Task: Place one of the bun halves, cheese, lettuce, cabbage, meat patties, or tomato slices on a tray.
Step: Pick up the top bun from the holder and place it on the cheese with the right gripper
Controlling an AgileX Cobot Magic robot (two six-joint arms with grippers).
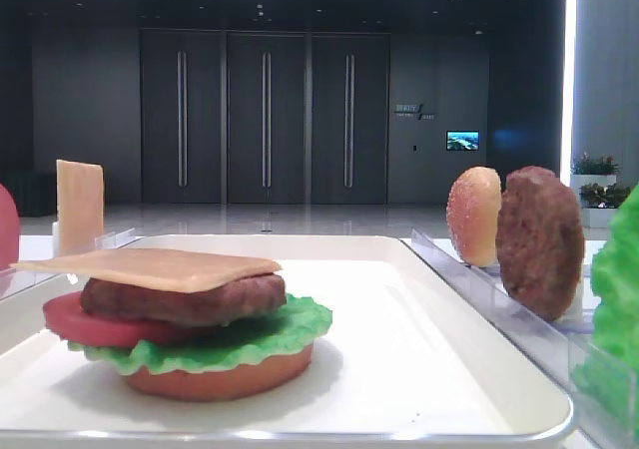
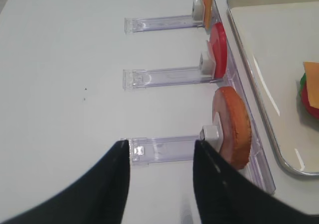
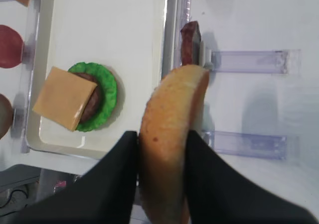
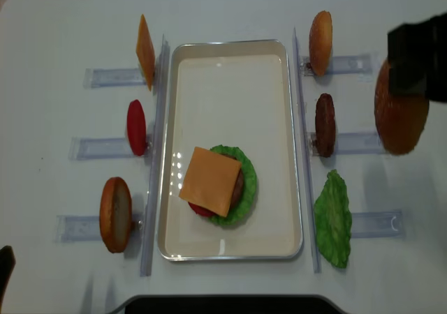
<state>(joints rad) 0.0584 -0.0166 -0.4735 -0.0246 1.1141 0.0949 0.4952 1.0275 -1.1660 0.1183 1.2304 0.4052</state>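
Note:
My right gripper (image 3: 162, 144) is shut on a domed golden bun half (image 3: 172, 119), held on edge between the black fingers. From overhead this bun half (image 4: 400, 115) hangs right of the racks, off the white tray (image 4: 279, 118). On the tray lies a stack: cheese (image 4: 209, 180) over a meat patty (image 1: 190, 299), a tomato slice (image 1: 75, 321), lettuce (image 4: 246, 181) and a flat bun base (image 1: 220, 379). My left gripper (image 2: 159, 147) is open with nothing in it, over the table left of the tray.
Clear racks flank the tray. On the left stand a cheese slice (image 4: 144, 51), a tomato slice (image 4: 136, 127) and an orange-brown bun piece (image 4: 115, 214). On the right stand another bun half (image 4: 320, 42), a patty (image 4: 325, 124) and a lettuce leaf (image 4: 334, 218).

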